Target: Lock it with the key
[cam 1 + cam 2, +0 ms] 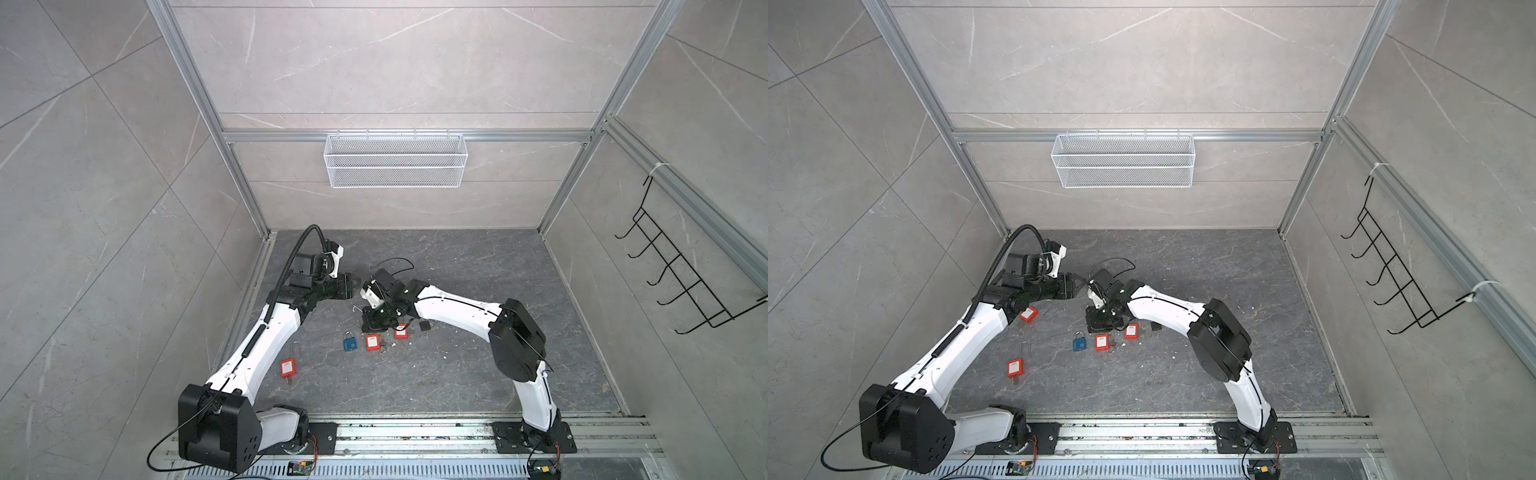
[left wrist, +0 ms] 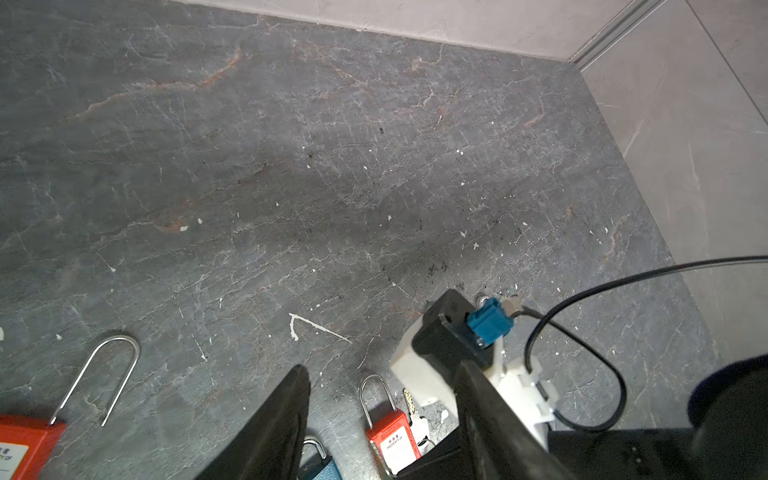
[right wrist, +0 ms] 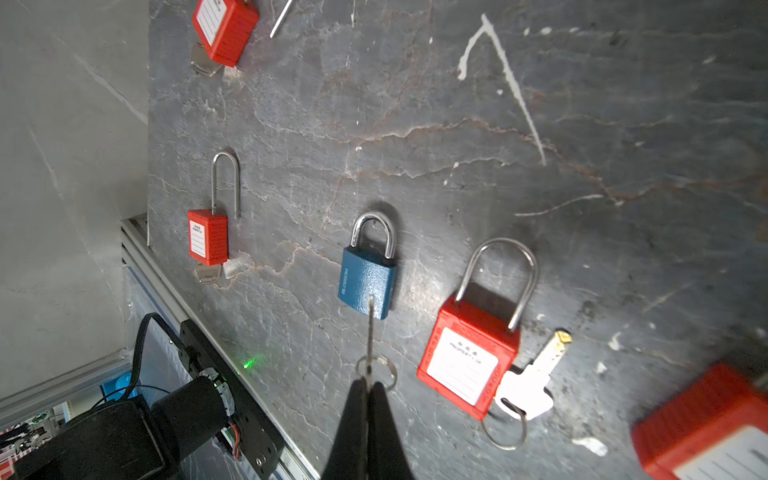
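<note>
Right gripper [image 3: 368, 399] clamps a thin silver key [image 3: 370, 332], aimed at the blue metal padlock [image 3: 368, 282]; left gripper [image 2: 383, 366] jaws stand apart, empty. We judge insertion pending: align blade with keyway.

A white wire basket [image 1: 395, 160] hung from the aluminium frame [image 1: 291, 136] at the back wall. A black hook rack [image 1: 681, 266] was tied to that frame on the right. White scratches marked the dark stone tabletop [image 1: 478, 270].

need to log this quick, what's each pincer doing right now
Left pincer: open, holding nothing.
Right pincer: closed on the thin silver metal key.
</note>
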`<control>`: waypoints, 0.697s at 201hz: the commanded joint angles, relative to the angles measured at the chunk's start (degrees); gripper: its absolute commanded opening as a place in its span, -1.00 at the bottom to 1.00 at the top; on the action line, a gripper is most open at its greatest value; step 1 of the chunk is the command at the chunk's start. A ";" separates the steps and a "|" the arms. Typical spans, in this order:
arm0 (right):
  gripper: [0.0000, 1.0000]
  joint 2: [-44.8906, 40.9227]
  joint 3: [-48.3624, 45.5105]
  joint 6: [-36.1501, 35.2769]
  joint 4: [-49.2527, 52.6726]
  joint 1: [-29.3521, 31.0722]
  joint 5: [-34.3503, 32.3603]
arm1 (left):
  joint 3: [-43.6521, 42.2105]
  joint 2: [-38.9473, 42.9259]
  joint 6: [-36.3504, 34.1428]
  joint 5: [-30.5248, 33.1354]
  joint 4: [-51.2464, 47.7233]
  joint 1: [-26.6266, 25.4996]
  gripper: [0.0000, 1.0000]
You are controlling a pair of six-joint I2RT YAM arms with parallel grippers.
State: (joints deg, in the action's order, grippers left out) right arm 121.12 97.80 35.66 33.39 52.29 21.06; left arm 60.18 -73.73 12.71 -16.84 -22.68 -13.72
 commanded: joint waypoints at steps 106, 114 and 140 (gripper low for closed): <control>-0.93 12.73 13.10 1.38 13.06 1.32 1.66 | -1.33 0.08 4.37 -5.75 -9.08 13.58 0.22; -0.90 13.26 14.06 1.19 13.57 1.46 1.72 | -1.45 0.17 3.90 -5.50 -9.78 14.39 0.23; -0.64 13.98 16.43 0.42 15.53 2.00 0.81 | -1.47 -0.30 2.38 -3.80 -12.39 16.98 0.29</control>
State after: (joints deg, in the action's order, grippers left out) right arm 133.95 111.00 36.51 45.41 53.28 22.06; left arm 58.98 -75.40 17.12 -21.34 -31.59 1.43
